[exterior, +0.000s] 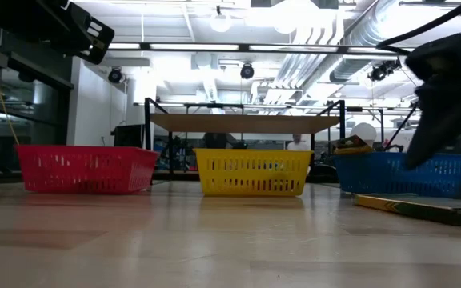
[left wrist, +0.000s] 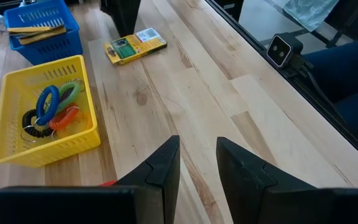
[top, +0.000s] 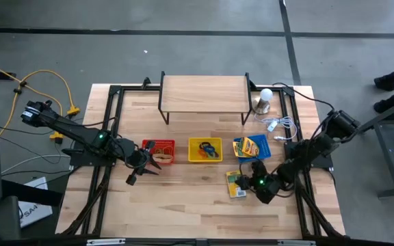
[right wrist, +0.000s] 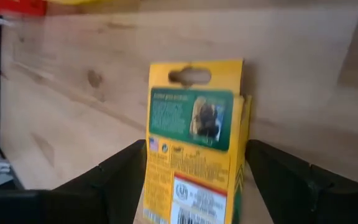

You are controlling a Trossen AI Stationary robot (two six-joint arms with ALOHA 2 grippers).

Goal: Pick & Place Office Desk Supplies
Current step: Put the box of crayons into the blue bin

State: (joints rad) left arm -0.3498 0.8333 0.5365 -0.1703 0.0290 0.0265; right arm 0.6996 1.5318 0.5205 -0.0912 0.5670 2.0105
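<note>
A flat yellow-and-green crayon box (top: 237, 183) lies on the table's right half, in front of the blue basket (top: 236, 147). My right gripper (top: 250, 180) hangs slanted over it, open. In the right wrist view the box (right wrist: 194, 143) runs between the two fingers, barcode end nearest, and I see no touch. In the low view the box (exterior: 422, 208) rests flat while the gripper stands above it. My left gripper (left wrist: 197, 168) waits open and empty, in front of the red basket (top: 159, 152). Coloured coil rings (left wrist: 51, 109) lie in the yellow basket (left wrist: 42, 65).
The red, yellow and blue baskets stand in a row across the table's middle, and the blue one (left wrist: 39, 31) holds more crayon boxes. Behind them stands a wooden shelf (top: 204, 92), with a white bulb (top: 264, 99) and white wire (top: 282, 124) to its right. Bare wood stretches toward the near edge.
</note>
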